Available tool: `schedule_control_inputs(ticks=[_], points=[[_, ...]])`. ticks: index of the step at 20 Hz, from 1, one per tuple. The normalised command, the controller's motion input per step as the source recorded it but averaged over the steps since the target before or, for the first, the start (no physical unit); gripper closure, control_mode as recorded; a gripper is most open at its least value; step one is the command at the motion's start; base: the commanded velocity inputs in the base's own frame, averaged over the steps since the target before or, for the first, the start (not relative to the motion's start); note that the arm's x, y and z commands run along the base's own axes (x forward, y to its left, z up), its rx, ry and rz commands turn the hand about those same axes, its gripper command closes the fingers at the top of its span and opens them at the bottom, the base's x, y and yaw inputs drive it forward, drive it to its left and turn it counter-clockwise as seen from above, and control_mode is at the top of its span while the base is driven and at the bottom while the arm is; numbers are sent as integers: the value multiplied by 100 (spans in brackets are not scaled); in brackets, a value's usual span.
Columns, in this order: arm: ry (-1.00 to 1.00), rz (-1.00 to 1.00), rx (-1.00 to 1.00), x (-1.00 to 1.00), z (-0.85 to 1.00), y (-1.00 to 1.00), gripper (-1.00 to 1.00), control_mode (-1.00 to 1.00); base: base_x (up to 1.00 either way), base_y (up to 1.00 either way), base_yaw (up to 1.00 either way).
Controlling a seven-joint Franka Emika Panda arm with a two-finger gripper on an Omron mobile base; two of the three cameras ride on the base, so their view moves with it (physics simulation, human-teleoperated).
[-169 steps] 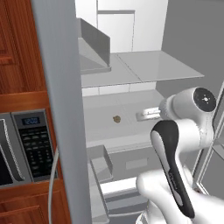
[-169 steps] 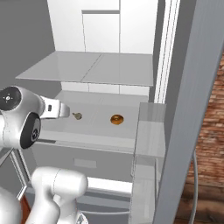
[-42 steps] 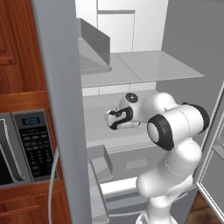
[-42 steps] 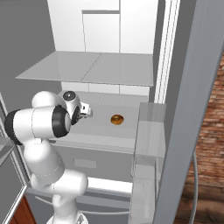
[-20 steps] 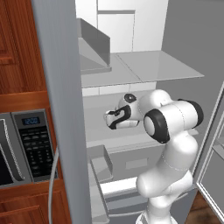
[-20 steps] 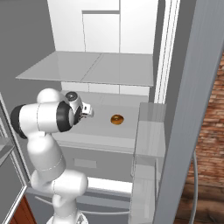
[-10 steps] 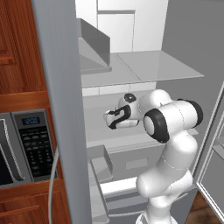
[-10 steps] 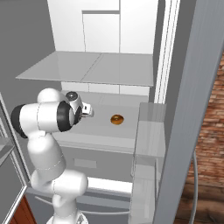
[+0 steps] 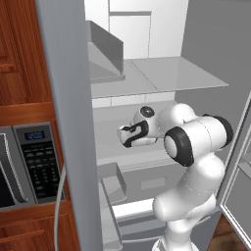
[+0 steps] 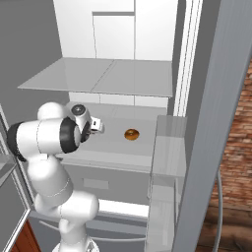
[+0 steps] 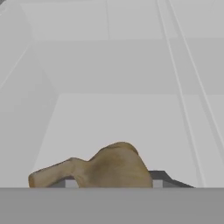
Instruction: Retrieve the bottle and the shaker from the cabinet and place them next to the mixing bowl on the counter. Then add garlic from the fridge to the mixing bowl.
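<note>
The fridge (image 9: 206, 44) takes up most of the 2 base views, its door swung wide so that the white shelves can be reached; the arm is stretched from the lower part of both frames into the middle shelf level. In the left base view the gripper (image 9: 126, 138) is seen left of centre, low over the shelf floor, and in the right base view it sits at the left-centre of the frame (image 10: 97, 126).

An orange-brown ring-shaped item (image 10: 131, 134) lies on the same shelf at the centre of the right base view, apart from the gripper and to its right; it is no part of the task and has been left alone.

The garlic (image 11: 103, 168) is found at the bottom centre of the hand view, a pale tan bulb with a stem pointing to the lower left. It is set between the 2 dark fingertips (image 11: 164, 178), whose tops are just visible either side of it, and it appears to be pinched there; the grip is judged to be taken low so that the bulb can be carried out to the mixing bowl.

Compared with 1 second ago, the arm's pose is almost unchanged in both base views, while the jaws have been drawn in onto the bulb. About 8 seconds ago the arm was still outside the shelf, with the garlic and the ring lying untouched on it.
</note>
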Motion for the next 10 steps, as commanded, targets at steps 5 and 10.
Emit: schedule_control_inputs(ticks=[5,10], points=[[-8,-1,0,-52,13,-10,100,-100,0,0,0],[-1,-3,0,-32,46,-17,100,-100,0,0,0]])
